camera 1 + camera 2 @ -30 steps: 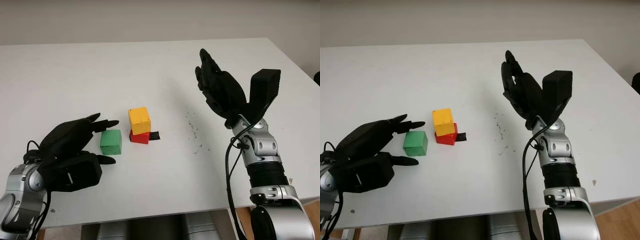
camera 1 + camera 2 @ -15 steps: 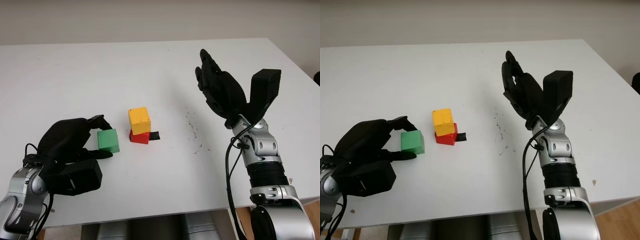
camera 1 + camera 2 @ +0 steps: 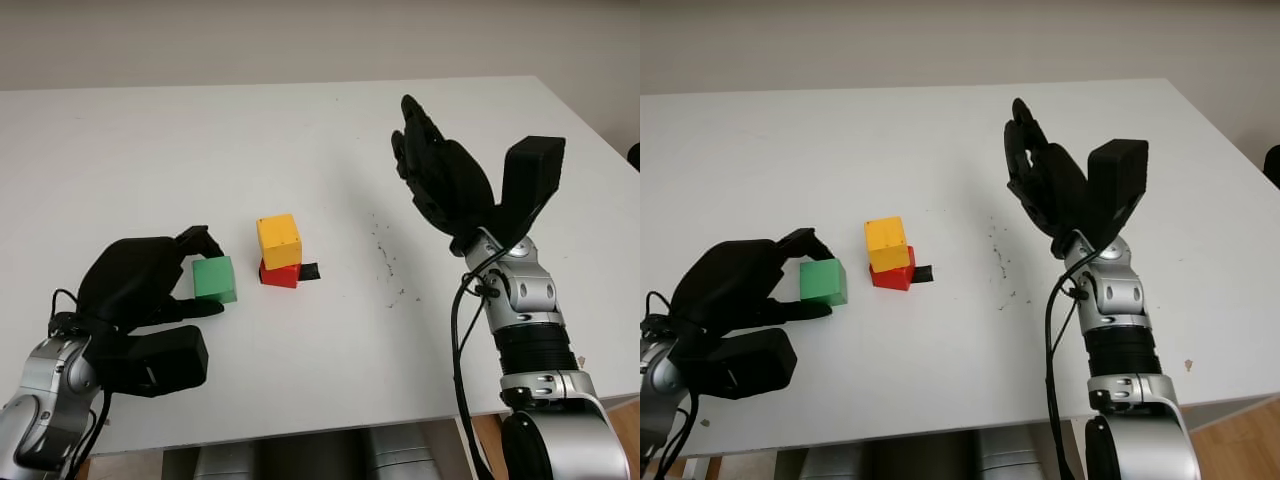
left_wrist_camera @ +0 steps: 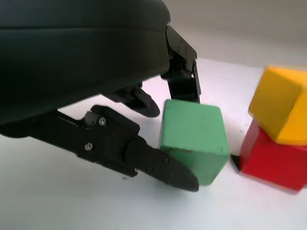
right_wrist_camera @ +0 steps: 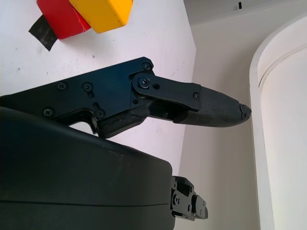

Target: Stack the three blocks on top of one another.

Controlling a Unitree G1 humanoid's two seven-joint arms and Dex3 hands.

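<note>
three matte, hard-edged cubes sit on the smooth white table (image 3: 150, 150). the yellow block (image 3: 278, 240) rests on the red block (image 3: 281, 274), turned a little askew from it, with a scrap of black tape (image 3: 310, 271) at the red one's base. cubes have no long axis; the green block (image 3: 214, 279) stands flat-faced just beside the pair. the left hand (image 3: 150, 285) pinches the green block, one glossy black finger (image 4: 160, 167) on its near side, another behind. the right hand (image 3: 440, 175) is open, raised above the table, well apart.
</note>
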